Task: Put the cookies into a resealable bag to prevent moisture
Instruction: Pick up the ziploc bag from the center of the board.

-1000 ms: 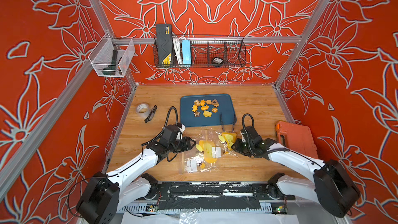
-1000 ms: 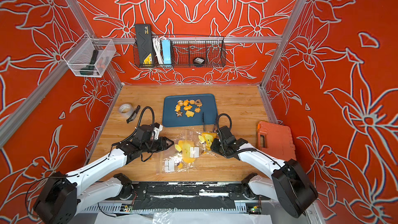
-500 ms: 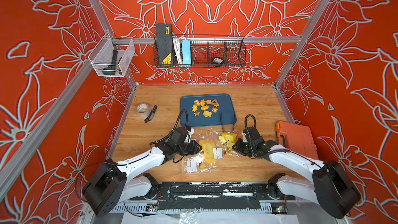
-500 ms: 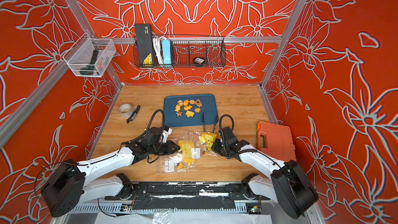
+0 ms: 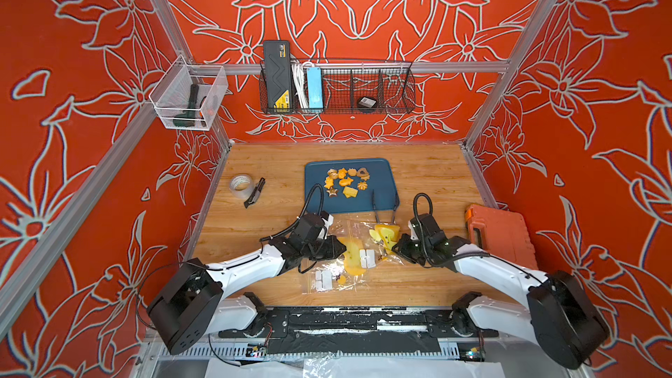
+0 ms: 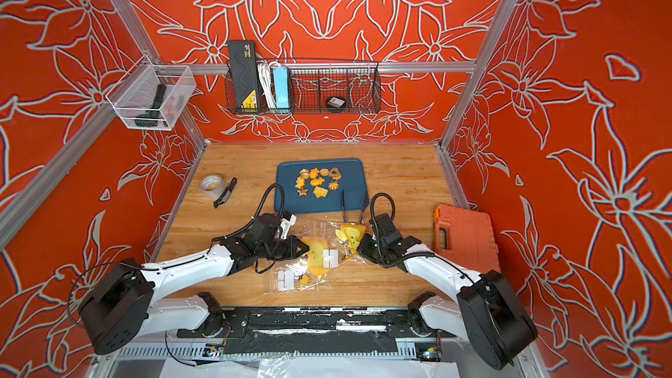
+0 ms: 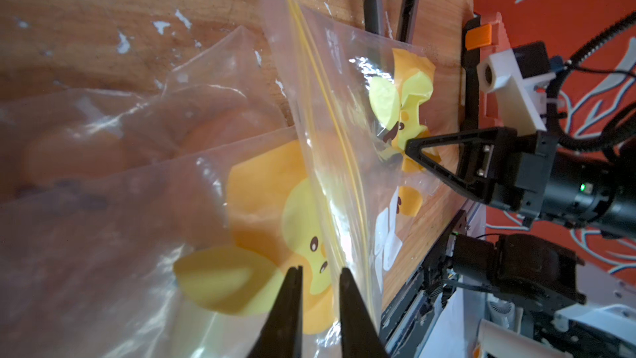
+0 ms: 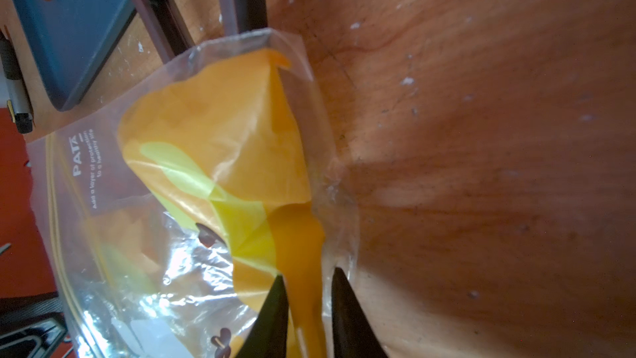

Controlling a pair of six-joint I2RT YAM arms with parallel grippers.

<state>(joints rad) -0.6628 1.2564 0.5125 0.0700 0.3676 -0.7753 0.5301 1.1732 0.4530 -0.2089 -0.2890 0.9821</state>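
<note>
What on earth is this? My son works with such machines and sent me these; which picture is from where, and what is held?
Two white robot arms, each ending in a two-fingered claw. The two wide pictures come from two cameras overhead; the two close-ups from cameras on the arms' wrists. On the wooden table lie a blue tray with small cookies, tongs, a tape roll, an orange case and clear printed bags. The right claw pinches the upper bag; the left claw stands nearly shut at its zip edge, grip unclear.

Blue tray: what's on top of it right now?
The cookies cluster on its far half; the tongs reach onto its near edge. The left arm's cable hides a strip of its near-left part.
</note>
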